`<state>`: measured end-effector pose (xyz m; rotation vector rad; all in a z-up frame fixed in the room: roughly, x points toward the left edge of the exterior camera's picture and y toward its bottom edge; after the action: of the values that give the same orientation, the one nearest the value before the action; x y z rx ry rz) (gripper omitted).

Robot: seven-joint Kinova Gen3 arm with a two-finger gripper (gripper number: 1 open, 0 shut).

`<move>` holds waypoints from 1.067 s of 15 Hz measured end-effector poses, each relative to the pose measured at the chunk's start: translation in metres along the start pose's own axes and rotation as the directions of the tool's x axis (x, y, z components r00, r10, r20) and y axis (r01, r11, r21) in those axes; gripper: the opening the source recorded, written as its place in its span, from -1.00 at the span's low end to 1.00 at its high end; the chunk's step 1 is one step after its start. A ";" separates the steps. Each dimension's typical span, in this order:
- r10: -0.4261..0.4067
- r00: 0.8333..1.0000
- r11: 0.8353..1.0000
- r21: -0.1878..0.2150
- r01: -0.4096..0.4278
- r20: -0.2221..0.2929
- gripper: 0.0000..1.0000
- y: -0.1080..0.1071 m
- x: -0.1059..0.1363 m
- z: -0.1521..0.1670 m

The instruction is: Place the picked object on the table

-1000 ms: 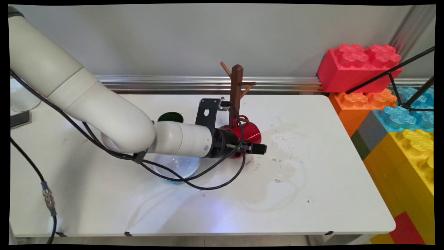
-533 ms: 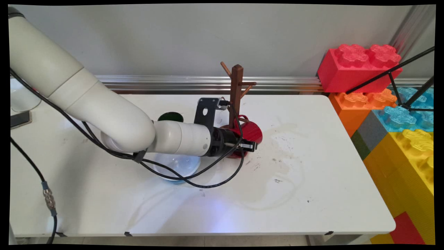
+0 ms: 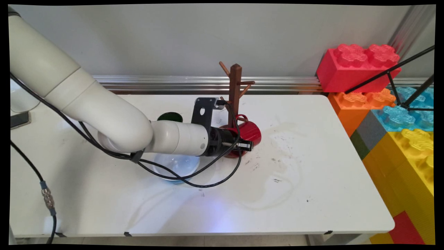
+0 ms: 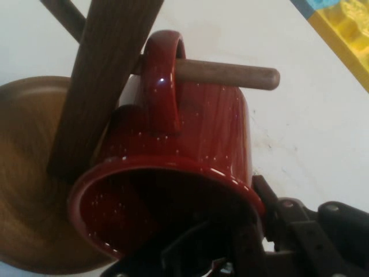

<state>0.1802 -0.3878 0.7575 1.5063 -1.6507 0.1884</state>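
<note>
Here your gripper [image 3: 245, 144] sat low over the white table [image 3: 312, 194], reaching sideways to the right, its fingers pinching the rim of the red mug [image 3: 247, 133]. In the hand view one finger [image 4: 300, 231] lay outside the mug's wall and the other went into its dark mouth, so you had the jaws narrowed on that wall.

The mug [image 4: 190, 150] hung tilted on the wooden mug tree [image 3: 235, 91], mouth toward the hand. Its handle [image 4: 163, 81] was threaded over a low peg [image 4: 230, 74], whose rounded end stuck out past it. The tree's post [image 4: 104, 86] ran just beside the mug, and its round base [image 4: 29, 173] lay under the mug's rim.

Near your forearm a light blue bowl [image 3: 177, 167] stood on the table, partly hidden by the arm and its black cable [image 3: 208, 184]. A dark green round thing [image 3: 170, 117] showed behind the arm. Big toy bricks [image 3: 388, 104] were stacked off the table's right end.
</note>
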 end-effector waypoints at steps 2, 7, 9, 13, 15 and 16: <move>-0.002 1.000 1.000 0.002 0.002 0.001 -1.00 0.000 -0.001 -0.002; 0.000 1.000 1.000 -0.012 0.000 -0.009 -1.00 0.004 0.002 -0.008; 0.002 1.000 1.000 -0.020 -0.003 -0.015 -1.00 0.005 0.005 -0.011; 0.010 1.000 0.999 -0.037 -0.011 -0.024 -1.00 0.007 0.008 -0.017; 0.015 1.000 0.999 -0.046 -0.017 -0.026 -1.00 0.007 0.009 -0.020; 0.017 1.000 0.999 -0.050 -0.019 -0.025 -1.00 0.007 0.009 -0.022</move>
<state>0.1855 -0.3789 0.7803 1.4466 -1.6380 0.1737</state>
